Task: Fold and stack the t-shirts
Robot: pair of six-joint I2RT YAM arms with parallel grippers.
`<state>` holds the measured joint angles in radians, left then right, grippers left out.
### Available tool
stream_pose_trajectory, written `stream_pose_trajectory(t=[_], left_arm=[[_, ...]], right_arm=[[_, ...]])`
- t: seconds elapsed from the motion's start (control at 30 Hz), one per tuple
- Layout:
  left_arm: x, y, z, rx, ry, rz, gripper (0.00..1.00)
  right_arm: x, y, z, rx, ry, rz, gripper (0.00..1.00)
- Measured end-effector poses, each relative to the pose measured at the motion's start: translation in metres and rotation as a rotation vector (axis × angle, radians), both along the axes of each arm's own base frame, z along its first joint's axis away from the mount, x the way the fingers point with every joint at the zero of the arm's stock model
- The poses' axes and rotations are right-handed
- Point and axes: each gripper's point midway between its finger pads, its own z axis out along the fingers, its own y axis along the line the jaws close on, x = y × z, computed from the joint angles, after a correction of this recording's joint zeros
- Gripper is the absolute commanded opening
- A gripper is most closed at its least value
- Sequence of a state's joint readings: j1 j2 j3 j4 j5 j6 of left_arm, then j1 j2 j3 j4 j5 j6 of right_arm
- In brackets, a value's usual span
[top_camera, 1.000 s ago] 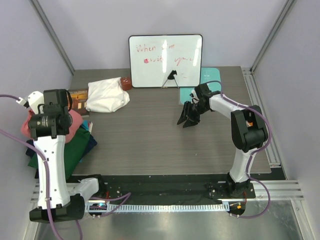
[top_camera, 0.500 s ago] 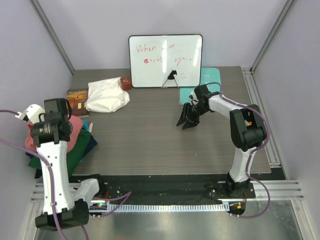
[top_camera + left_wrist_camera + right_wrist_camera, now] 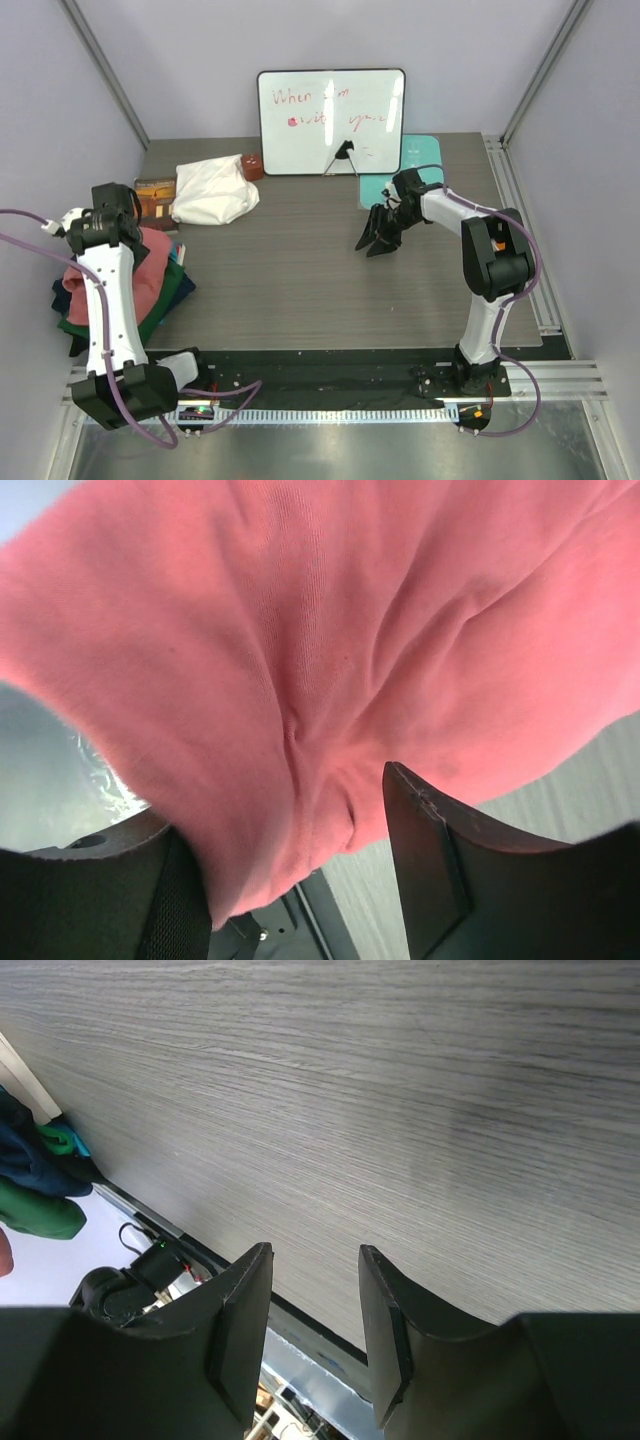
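Observation:
The salmon-pink t-shirt (image 3: 143, 266) lies crumpled on top of a pile at the table's left edge. A dark green t-shirt (image 3: 160, 303) and a navy one (image 3: 182, 284) lie under it. My left gripper (image 3: 285, 810) hangs right over the pink t-shirt (image 3: 300, 630) and is open. The fabric rests against the left finger (image 3: 95, 900) and stands apart from the right one. In the top view the left wrist (image 3: 105, 208) hides those jaws. My right gripper (image 3: 377, 238) hovers open and empty over bare table right of centre, also seen as the right gripper (image 3: 315, 1255).
A white cloth bundle (image 3: 212, 190) lies at the back left beside a brown book (image 3: 155, 195) and a small reddish object (image 3: 252, 166). A whiteboard (image 3: 330, 120) stands at the back, with a pale-teal mat (image 3: 418, 158) to its right. Grey walls close in both sides.
My left gripper has opened off the pink t-shirt, which has settled onto the pile. The left arm has moved lower. The right arm has barely moved.

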<state>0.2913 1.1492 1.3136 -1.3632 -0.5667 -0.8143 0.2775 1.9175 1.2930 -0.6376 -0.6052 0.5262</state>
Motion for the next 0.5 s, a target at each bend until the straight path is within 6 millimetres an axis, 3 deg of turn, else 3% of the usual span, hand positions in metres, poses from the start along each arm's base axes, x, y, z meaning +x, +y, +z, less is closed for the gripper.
stream_pose_trajectory(t=[0.07, 0.1, 0.5], left_arm=[[0.003, 0.002, 0.009, 0.013, -0.03, 0.005, 0.8], [0.005, 0.003, 0.014, 0.02, -0.044, 0.005, 0.8], [0.02, 0.007, 0.069, 0.067, -0.216, 0.004, 0.64]], right_arm=[[0.0, 0.0, -0.002, -0.001, 0.005, -0.001, 0.45], [0.0, 0.0, -0.003, 0.0, 0.008, 0.0, 0.45], [-0.005, 0.002, -0.017, 0.009, 0.067, 0.002, 0.45]])
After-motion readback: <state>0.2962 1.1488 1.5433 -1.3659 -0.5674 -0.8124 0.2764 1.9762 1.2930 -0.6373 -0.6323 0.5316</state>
